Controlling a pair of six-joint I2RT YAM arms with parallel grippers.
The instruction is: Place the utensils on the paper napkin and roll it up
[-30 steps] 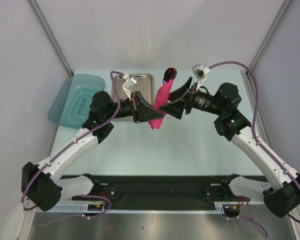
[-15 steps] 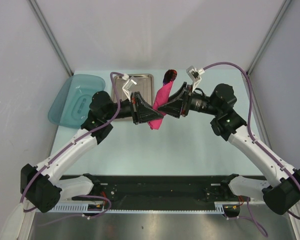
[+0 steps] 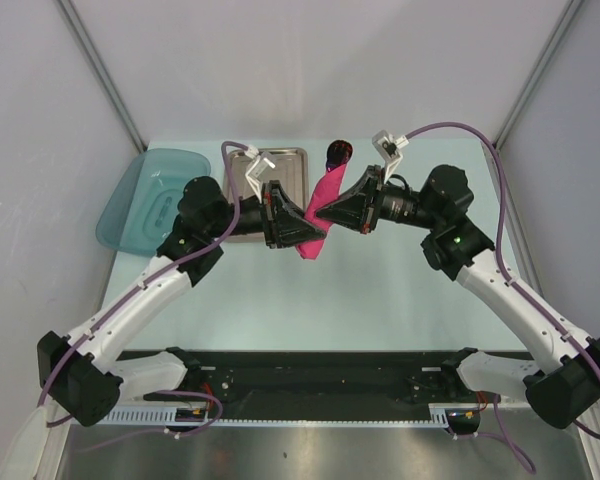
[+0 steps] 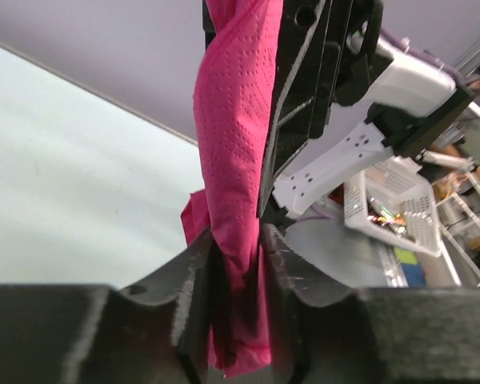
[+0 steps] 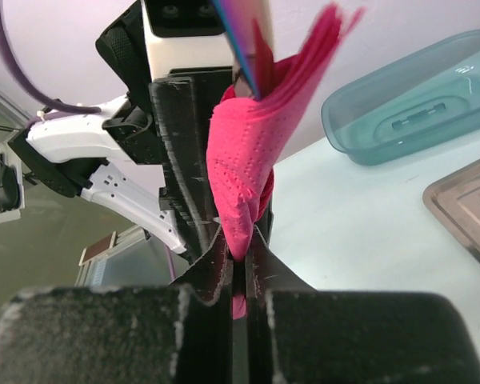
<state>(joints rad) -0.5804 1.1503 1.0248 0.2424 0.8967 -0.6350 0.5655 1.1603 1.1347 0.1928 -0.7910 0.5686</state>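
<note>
Paper napkin, top view: where does it sit? (K)

Rolled into a slanted magenta strip, centre of frame, held clear of the table. Both arms meet on it. Left tool is on the lower part, right tool just above it. A short tail hangs out below the tools. (M)

Utensils? (K)

Dark red spoon bowl pokes out of the roll's upper end, toward the top of the frame. Steel tray lies upper left of the roll, teal dish further left. Both are on the table. (M)

Left wrist view? (K)

The roll runs top to bottom at mid-frame. Left tool's jaws are narrow, one on either side, slightly parted around the roll's lower end: letting go of it. Right tool's black fingers lie along the roll's right side, upper centre. (M)

Right wrist view? (K)

Right tool is closed tight on a fold of the paper napkin, lower centre. The napkin bulges above the pinch, its edges fanned toward the upper right. A slim purple utensil shows at the top, blurred. Teal dish at the right edge, tray corner at lower right. (M)
</note>
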